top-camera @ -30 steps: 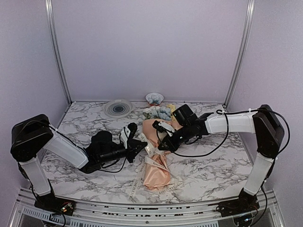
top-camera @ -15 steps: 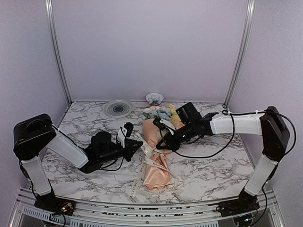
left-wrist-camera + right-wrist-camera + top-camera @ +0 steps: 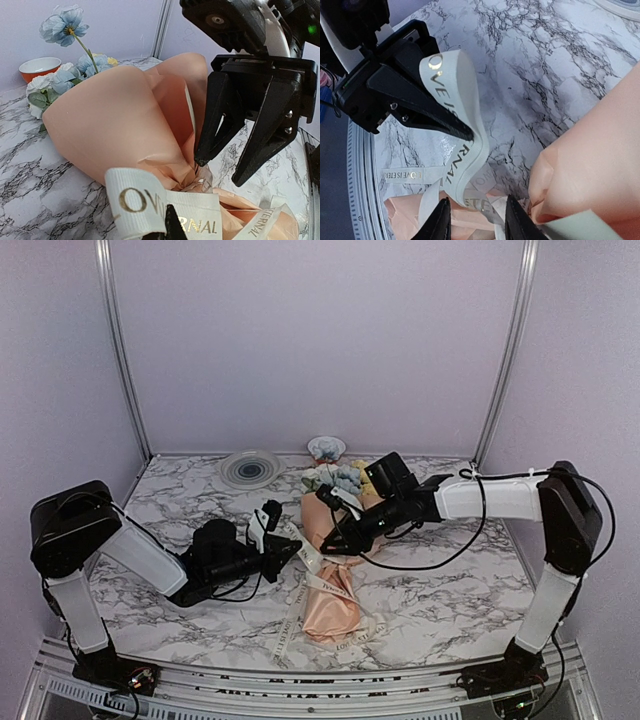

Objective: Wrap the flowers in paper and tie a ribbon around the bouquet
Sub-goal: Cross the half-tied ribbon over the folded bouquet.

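The bouquet (image 3: 330, 590) lay on the marble bench (image 3: 450, 590), with its blooms toward the back wall and its peach paper (image 3: 115, 120) narrowing toward the near edge. The cream ribbon (image 3: 145, 202) crossed its waist, one loop clamped in the left pincer (image 3: 465, 134). The right pincer (image 3: 219, 172) stood with its fingers apart at the cinched waist, ribbon running between them.

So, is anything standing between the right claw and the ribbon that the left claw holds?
Nothing visible does. The right claw is open, and the ribbon, pinched by the shut left claw, arches directly in front of its fingers. The paper lies close beside, not in between.
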Controlling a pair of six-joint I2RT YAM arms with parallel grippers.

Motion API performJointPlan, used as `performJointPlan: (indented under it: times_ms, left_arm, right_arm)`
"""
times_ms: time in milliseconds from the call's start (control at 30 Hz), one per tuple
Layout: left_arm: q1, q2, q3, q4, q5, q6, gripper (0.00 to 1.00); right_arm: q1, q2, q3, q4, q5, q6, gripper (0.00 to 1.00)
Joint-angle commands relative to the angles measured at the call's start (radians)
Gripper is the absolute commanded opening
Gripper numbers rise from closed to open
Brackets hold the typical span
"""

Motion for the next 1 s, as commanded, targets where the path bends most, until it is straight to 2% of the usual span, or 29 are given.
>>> performJointPlan:
  times_ms: [0,100,500,733,833,967]
  left_arm:
    - [0.006,0.009,-0.007,0.028,0.011,0.003,0.0]
    - [0.008,0.005,-0.008,0.028,0.01,0.005,0.0]
    - [0.018,0.013,-0.016,0.027,-0.009,0.009,0.0]
    - [0.023,0.011,-0.017,0.028,-0.008,0.012,0.0]
    - [0.024,0.011,-0.019,0.027,-0.019,0.007,0.0]
    - [0.024,0.015,-0.013,-0.012,-0.128,-0.021,0.0]
  right_arm:
    - [-0.016,0.093,0.097,-0.037,-0.078,-0.056,0.36]
    - [-0.02,0.125,0.116,-0.085,-0.082,-0.084,0.36]
    - [-0.031,0.085,0.035,-0.073,-0.101,-0.072,0.33]
    - [-0.032,0.043,0.004,-0.054,-0.063,-0.05,0.06]
    - [-0.031,0.02,0.001,-0.056,-0.065,-0.042,0.0]
    - [-0.031,-0.016,-0.012,-0.032,-0.069,-0.009,0.0]
